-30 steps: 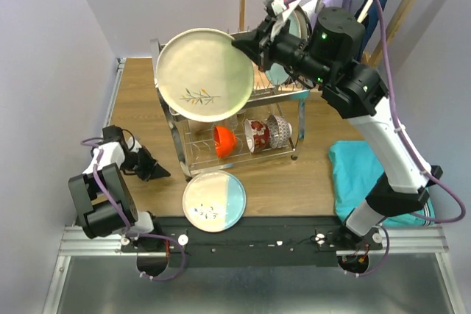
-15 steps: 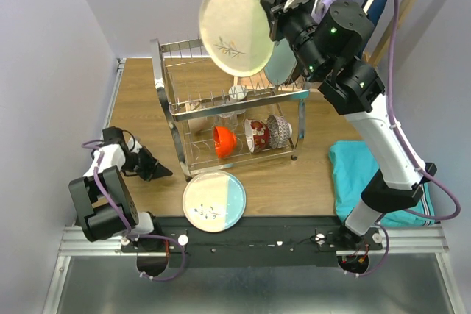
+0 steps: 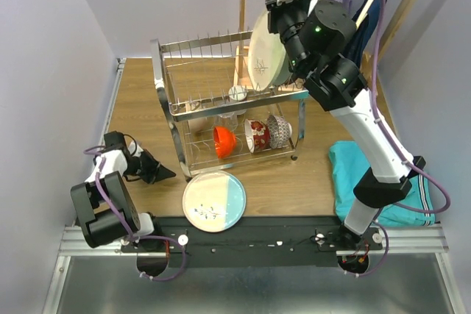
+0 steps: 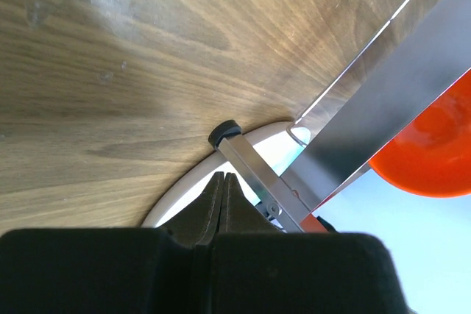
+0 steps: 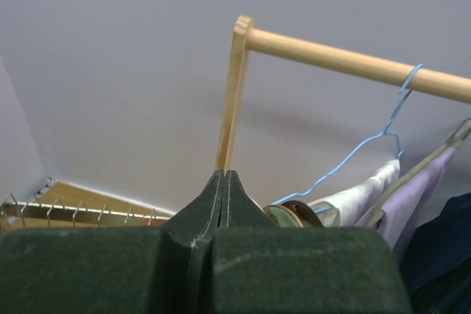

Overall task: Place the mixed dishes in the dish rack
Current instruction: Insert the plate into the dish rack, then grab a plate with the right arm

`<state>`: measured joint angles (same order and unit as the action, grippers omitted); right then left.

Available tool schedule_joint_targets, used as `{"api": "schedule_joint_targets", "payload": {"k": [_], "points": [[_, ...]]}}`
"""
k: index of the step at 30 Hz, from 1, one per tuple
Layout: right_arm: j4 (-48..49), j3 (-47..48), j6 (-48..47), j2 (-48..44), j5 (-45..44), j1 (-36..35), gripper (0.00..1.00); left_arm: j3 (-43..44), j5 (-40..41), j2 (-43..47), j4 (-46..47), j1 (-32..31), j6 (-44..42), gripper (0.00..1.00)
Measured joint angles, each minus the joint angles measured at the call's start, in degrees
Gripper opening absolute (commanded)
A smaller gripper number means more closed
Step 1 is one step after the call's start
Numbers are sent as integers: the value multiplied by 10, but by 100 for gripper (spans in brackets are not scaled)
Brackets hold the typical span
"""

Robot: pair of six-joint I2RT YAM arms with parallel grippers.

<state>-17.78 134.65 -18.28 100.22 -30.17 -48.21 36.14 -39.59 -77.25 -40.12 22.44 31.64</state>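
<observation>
Swung edge-on from earlier broadside tilt: cream plate (image 3: pixel 265 60), upright above right end of rack (image 3: pixel 165 79) top tier, rim pinched in closed right claw (image 3: pixel 278 29). Left claw (image 3: pixel 158 173) closed, empty, left of rack, low over tabletop (image 3: pixel 136 101).

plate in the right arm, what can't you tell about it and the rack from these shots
- pale plate, its lower rim and which dish rack prongs it meets: top view, hidden by the plate itself and the right arm; right wrist view misses it.
- whatever stands behind that plate: top view, arm in front; right wrist view shows only a rim sliver.
- orange bowl: left wrist view, cut by the frame edge.
</observation>
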Motion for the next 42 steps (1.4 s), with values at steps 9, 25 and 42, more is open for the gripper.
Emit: {"api": "schedule_joint_targets", "payload": {"k": [9,25,42], "points": [[18,2,-4,-18,-18,-4,0,-7,-2,3,7,0,8,0],[-148,-202,129,-172,268,-17,68,18,-48,122,73,-1,-36,48],[-152,-221,148,-165,151,-20,61,9,-58,58,66,-1,-35,48]]}}
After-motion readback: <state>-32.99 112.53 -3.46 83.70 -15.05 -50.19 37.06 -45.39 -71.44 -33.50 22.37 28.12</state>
